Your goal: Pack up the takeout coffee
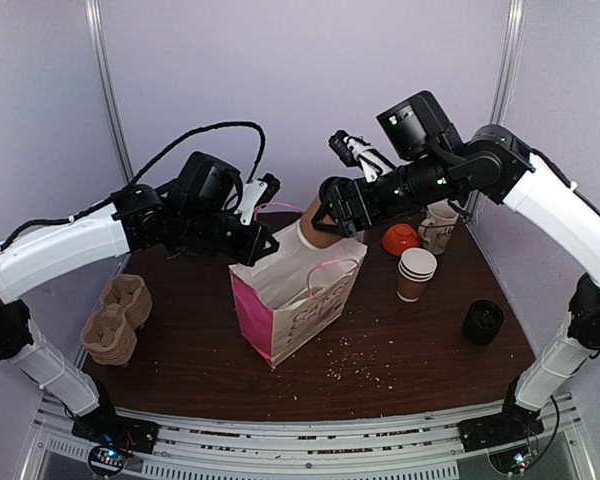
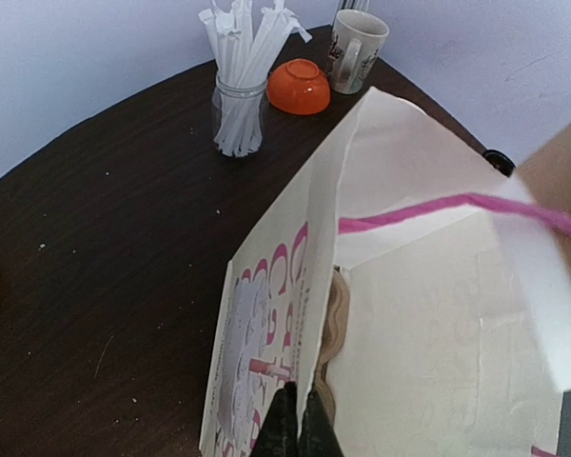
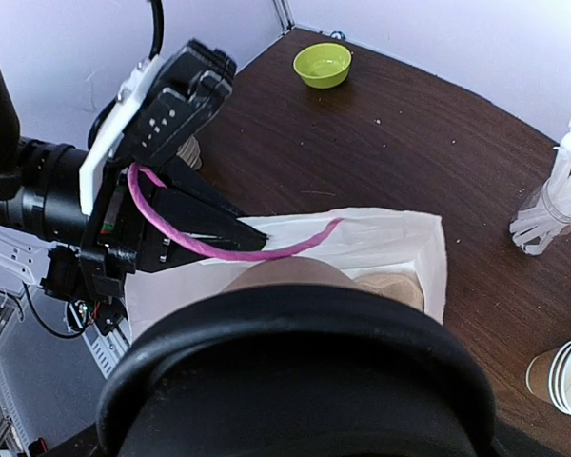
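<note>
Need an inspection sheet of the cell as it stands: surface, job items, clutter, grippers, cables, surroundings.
Surface: dark wooden table, crumbs scattered toward the front.
Job's things: lidded coffee cup held over the open paper bag, not yet inside.
Clutter: stack of paper cups, orange bowl upside down, mug, black lids, pulp cup carriers, straw jar, green bowl.
Grippers: left gripper shut on the bag's rim, holding it open; right gripper closed on the coffee cup.
Cables: black cable loops above the left arm, away from the bag.
Surroundings: pale walls, metal corner posts, slotted metal rail along the front edge.
</note>
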{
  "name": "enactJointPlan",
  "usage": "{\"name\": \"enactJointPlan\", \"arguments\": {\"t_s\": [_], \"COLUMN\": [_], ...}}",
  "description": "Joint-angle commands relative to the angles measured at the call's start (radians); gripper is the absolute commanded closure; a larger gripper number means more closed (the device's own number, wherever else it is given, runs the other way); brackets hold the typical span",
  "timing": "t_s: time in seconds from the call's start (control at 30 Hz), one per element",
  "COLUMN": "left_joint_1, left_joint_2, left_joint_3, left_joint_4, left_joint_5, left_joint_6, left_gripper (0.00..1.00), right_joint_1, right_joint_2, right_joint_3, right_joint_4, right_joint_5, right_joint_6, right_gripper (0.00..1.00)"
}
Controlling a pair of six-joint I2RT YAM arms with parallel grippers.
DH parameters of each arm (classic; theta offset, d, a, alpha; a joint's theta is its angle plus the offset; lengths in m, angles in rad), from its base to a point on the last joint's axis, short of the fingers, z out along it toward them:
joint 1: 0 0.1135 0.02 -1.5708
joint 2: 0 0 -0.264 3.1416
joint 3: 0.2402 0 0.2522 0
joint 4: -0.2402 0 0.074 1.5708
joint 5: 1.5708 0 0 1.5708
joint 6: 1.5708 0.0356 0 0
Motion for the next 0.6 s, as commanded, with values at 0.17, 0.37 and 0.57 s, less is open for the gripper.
{"name": "enactJointPlan", "arguments": {"t_s": [0.17, 0.37, 0.57], "left_joint_1": [-0.035, -0.064, -0.094], "left_joint_2": [0.032, 0.033, 0.012], "left_joint_3": [0.063, 0.069, 0.043], "left_joint_4": [0.017, 0.02, 0.039], "left_joint_5": [-0.058, -0.11, -0.168], "left_joint_6": [-0.053, -0.093, -0.142], "left_gripper": [1.0, 1.0, 1.0], "right_joint_1": [0.062, 0.099, 0.133], "right_joint_2": [0.046, 0.004, -0.096], "right_joint_3": [-0.018, -0.2, -0.432], "right_joint_4": [-0.011, 0.093, 0.258], "right_joint_5": [0.083, 0.163, 0.233], "right_joint_6": [-0.036, -0.04, -0.038], "right_gripper": [0.14, 0.14, 0.14]}}
